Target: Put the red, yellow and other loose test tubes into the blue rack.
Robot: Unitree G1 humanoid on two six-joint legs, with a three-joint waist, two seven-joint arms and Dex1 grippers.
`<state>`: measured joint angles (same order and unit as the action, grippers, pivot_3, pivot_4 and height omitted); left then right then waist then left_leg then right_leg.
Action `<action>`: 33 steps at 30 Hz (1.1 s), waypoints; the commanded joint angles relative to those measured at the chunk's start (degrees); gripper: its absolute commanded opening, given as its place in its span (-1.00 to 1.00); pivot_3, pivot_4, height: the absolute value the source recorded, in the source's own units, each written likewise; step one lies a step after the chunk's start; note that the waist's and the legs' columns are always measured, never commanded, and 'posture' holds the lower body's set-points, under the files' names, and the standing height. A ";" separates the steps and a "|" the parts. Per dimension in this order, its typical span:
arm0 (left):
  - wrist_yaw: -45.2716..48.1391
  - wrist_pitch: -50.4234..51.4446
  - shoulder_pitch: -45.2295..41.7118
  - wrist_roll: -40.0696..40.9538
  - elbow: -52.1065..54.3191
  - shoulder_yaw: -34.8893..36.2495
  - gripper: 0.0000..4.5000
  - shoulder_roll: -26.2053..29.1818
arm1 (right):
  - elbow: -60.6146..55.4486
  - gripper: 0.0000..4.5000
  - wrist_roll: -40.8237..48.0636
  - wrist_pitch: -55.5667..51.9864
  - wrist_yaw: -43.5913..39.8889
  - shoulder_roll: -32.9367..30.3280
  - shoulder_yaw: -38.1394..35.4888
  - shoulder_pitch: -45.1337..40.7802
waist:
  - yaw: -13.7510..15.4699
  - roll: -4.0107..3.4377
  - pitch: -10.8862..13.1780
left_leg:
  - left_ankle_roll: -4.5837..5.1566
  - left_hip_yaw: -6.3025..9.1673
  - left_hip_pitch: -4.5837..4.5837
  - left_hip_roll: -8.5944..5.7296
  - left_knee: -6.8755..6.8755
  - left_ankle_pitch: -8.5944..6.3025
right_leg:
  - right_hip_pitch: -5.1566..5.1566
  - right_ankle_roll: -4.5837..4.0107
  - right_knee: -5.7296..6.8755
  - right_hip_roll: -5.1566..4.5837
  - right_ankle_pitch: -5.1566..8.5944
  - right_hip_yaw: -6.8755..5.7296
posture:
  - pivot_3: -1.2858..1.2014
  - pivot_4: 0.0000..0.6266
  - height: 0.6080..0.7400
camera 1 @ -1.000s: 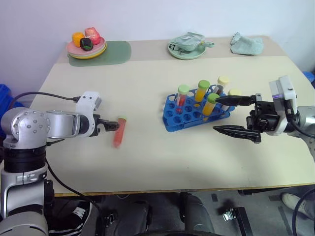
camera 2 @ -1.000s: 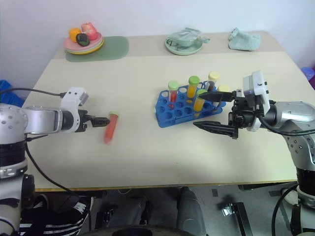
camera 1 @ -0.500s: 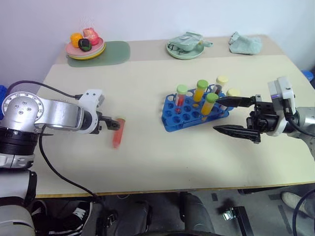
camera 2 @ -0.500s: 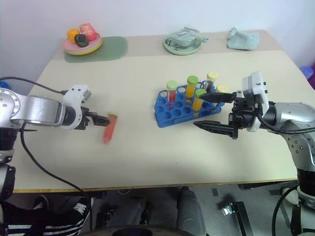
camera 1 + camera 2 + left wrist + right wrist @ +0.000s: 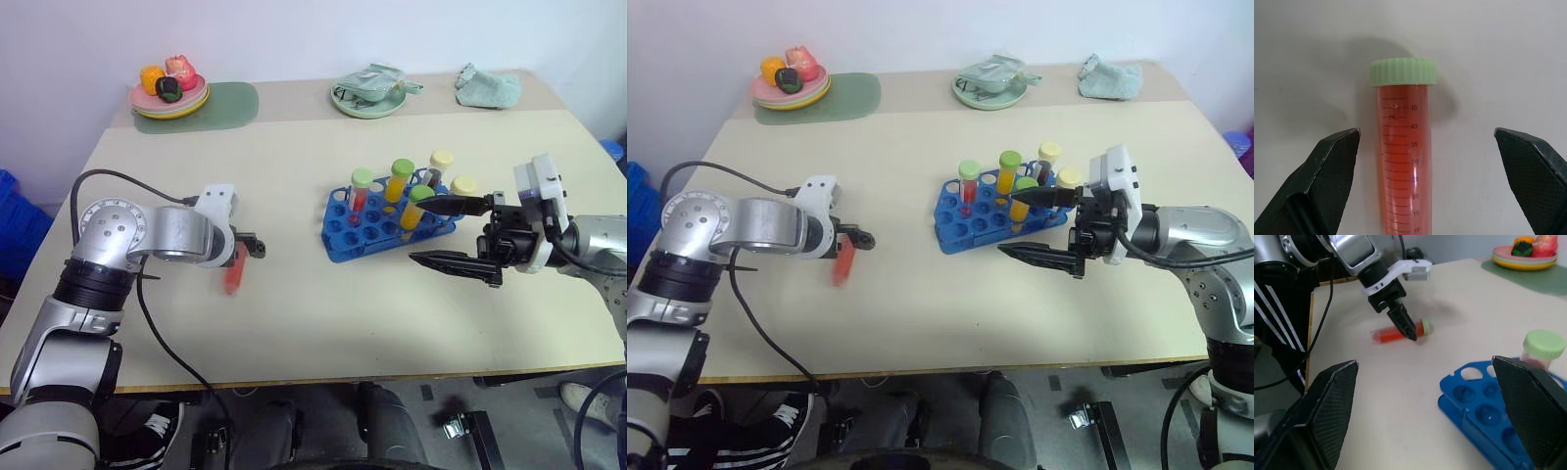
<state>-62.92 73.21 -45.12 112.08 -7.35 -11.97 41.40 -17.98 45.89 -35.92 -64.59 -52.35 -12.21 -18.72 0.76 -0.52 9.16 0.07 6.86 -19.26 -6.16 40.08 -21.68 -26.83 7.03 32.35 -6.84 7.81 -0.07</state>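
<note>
While the red test tube (image 5: 1403, 156) is lying flat on the beige table (image 5: 294, 313), green cap pointing away from the robot, the left gripper (image 5: 247, 249) is hovering right over it, fingers spread wide and straddling the tube without touching it. In the left wrist view one black fingertip (image 5: 1332, 161) is sitting just beside the tube and the other is standing well off on the far side. Over to the right, the blue rack (image 5: 387, 227) is standing mid-table with several capped tubes upright in its holes, green, yellow and pale caps showing. The right gripper (image 5: 449, 232) is hanging just beside the rack's near right corner, jaws released and empty. At the table's far edge, a plate of toy food (image 5: 171, 88) is resting on a green mat (image 5: 220, 106).
</note>
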 commanded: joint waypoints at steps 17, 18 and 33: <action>-2.32 9.44 -5.59 0.92 -12.02 4.92 1.00 -2.59 | 1.10 0.98 -0.90 1.92 -2.80 -1.19 -2.52 -0.71 | -0.05 -0.01 -0.02 | -0.01 -0.03 0.05 -0.07 0.00 0.01 | 0.02 0.00 -0.01 0.01 0.00 0.00 | 0.03 -0.52 1.00; -1.48 10.34 -5.85 0.92 -12.82 4.51 1.00 -2.06 | 0.97 0.98 -0.96 2.18 -2.82 -1.13 -2.67 -0.17 | -0.04 -0.01 -0.02 | -0.01 -0.03 0.05 -0.07 0.00 0.01 | 0.02 0.00 0.00 0.01 0.00 0.00 | 0.03 -0.52 1.00; -2.26 10.99 -6.55 0.92 -17.35 3.25 1.00 -4.35 | 3.26 0.98 -2.87 7.06 -5.62 -0.92 -4.11 4.60 | 0.10 -0.02 -0.03 | -0.02 -0.01 0.12 -0.07 0.00 0.01 | 0.09 0.00 -0.01 0.00 0.00 0.00 | 0.03 -0.52 1.00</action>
<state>-65.09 84.42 -51.50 112.21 -24.84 -9.41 37.67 -14.27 42.95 -30.20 -69.64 -53.25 -14.26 -14.18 0.86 -0.54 9.12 0.05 6.84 -19.13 -6.22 40.08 -21.67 -26.73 7.03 32.34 -6.84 7.81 -0.06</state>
